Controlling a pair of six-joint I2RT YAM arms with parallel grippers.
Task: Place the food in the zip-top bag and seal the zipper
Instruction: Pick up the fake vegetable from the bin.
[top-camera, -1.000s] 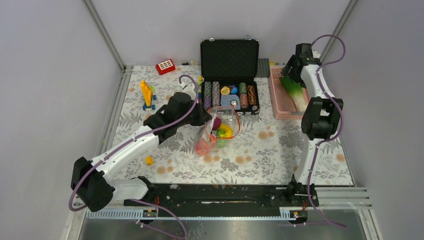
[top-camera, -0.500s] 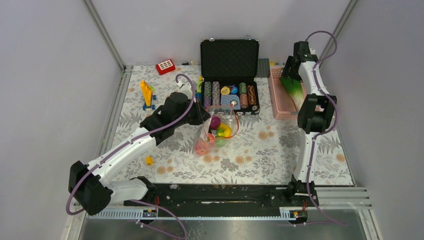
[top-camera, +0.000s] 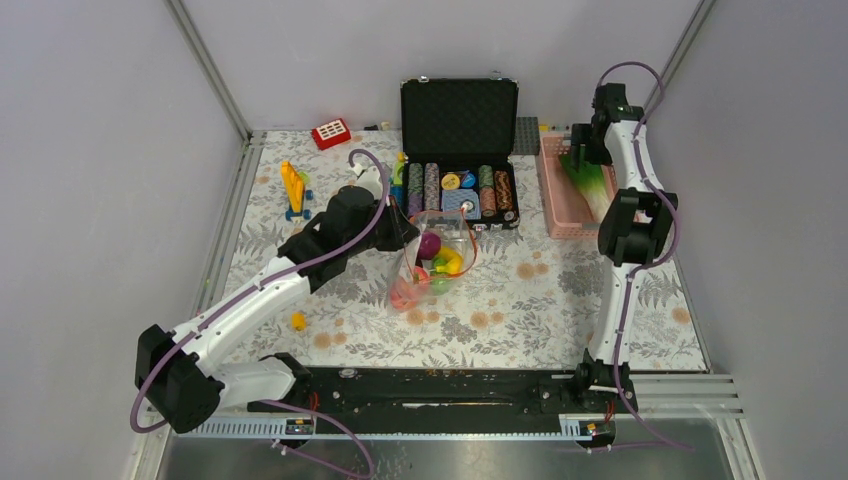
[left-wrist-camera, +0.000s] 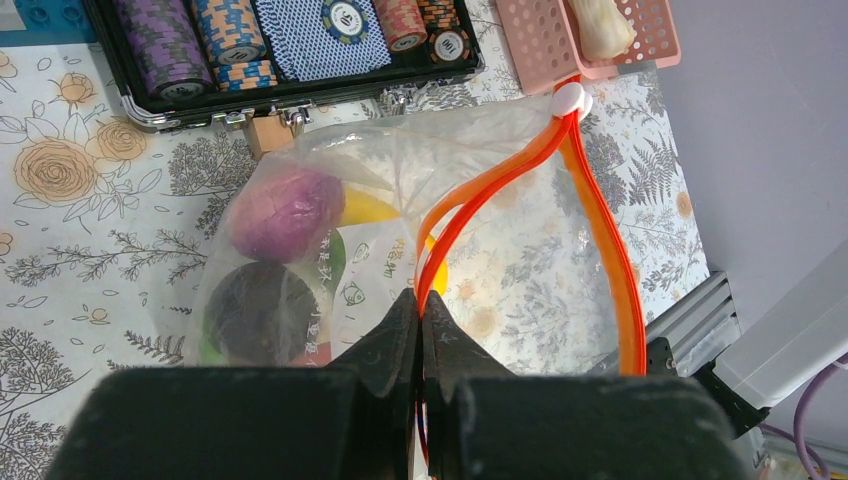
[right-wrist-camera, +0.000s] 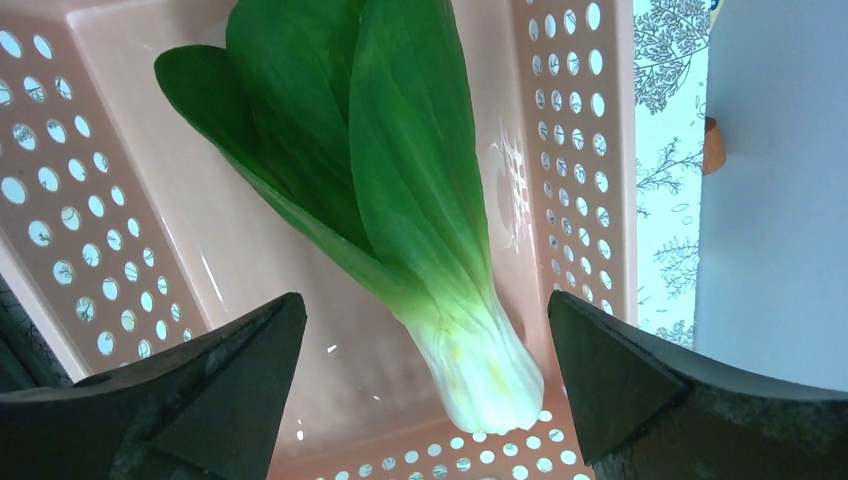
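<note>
Right gripper (right-wrist-camera: 425, 305) moved up-frame, agape over green-white plastic cabbage (right-wrist-camera: 400, 170).
Left gripper (left-wrist-camera: 420, 305) clamps clear floppy bag (left-wrist-camera: 520, 270) by its orange-red zipper strip (left-wrist-camera: 500, 175); slick tapered cabbage may squirt free.

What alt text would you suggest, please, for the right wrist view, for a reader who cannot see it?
The right gripper, jaws open, hangs over a toy bok choy with green leaves and a white stem, lying in a pink perforated basket. A floral tablecloth shows beyond it.
</note>
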